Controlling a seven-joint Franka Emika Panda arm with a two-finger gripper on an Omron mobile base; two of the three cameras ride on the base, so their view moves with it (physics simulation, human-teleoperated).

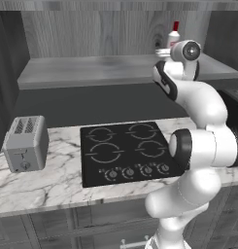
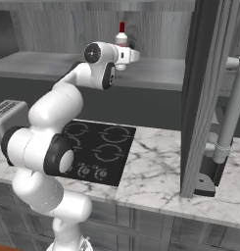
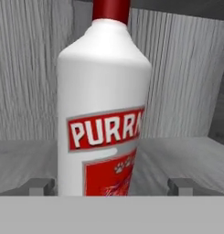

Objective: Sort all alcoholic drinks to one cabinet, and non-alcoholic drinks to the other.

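Claw [image 3: 110,187] spread apart around upright white red-capped bottle [image 3: 104,114] on cabinet shelf [image 1: 91,68]; probably not yet grasped; best closed on it, without nudging.

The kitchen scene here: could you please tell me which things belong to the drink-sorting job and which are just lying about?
Belongs to the job:
- white bottle with red cap
- cabinet shelf it stands on

Just lying about:
- toaster
- stovetop
- marble counter

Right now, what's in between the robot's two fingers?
The white bottle with the red cap stands upright between the fingertips of the gripper, seen in the hand view. Neither tip touches it.
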